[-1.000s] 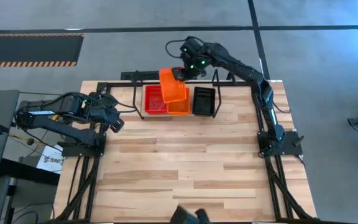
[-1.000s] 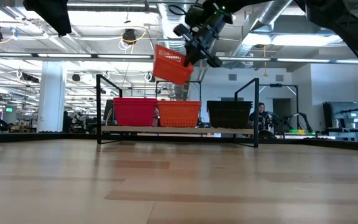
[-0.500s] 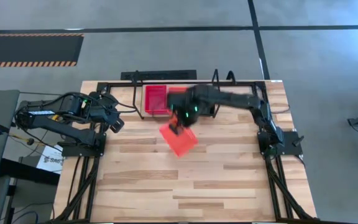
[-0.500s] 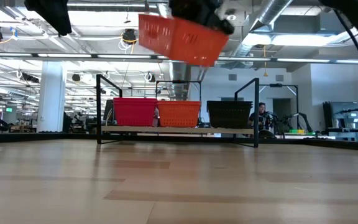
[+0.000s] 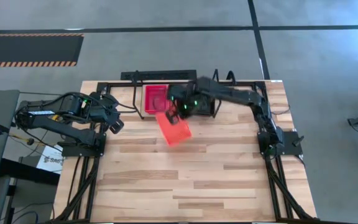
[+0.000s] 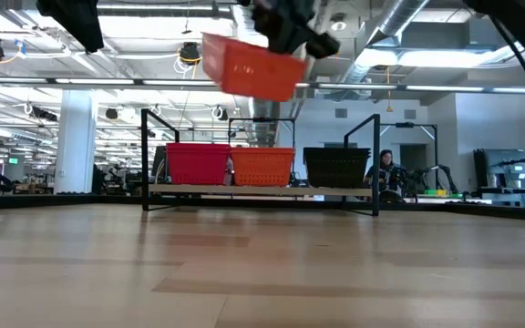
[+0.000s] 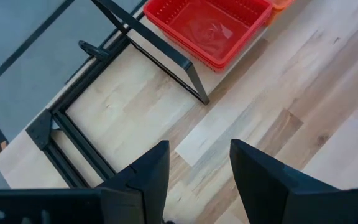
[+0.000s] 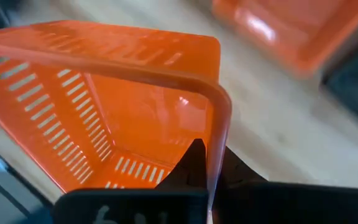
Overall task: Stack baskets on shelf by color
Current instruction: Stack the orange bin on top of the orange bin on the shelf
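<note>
One orange basket [image 5: 174,129] hangs pinched in the right gripper [image 5: 178,116] jaws (left gripper [image 7: 197,171] jaws parted, idle).

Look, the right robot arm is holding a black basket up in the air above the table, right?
Not quite. The right gripper is holding a basket up above the table, but it is an orange basket, not a black one. The low view shows this; the black basket sits on the shelf.
</note>
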`<act>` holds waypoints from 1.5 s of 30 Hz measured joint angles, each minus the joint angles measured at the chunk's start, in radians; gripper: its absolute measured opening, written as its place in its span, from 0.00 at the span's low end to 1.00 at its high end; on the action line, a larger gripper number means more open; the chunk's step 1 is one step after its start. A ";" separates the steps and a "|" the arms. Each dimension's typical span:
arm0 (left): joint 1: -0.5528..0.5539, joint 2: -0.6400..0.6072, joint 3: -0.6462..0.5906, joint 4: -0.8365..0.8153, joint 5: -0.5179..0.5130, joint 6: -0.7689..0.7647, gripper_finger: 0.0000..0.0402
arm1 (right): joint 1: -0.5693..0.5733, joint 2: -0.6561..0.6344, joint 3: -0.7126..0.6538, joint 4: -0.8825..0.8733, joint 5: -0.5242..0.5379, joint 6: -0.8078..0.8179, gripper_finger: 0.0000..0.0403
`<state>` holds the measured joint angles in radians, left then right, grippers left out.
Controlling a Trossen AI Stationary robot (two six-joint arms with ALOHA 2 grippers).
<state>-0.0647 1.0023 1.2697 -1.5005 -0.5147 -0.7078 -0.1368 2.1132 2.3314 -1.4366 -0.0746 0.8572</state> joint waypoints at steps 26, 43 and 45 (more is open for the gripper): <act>0.000 0.000 0.000 -0.005 0.002 0.007 0.39 | -0.315 -0.024 -0.343 0.460 -0.098 -0.010 0.00; 0.000 0.000 0.000 0.027 -0.007 0.007 0.39 | -0.467 -0.094 -0.343 0.512 -0.166 -0.065 0.00; 0.000 0.000 0.000 0.027 -0.006 0.006 0.39 | -0.487 -0.066 -0.345 0.516 -0.204 -0.078 0.00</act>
<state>-0.0647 1.0023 1.2697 -1.4739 -0.5209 -0.7013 -0.6234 2.0475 1.9866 -0.9204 -0.2788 0.7793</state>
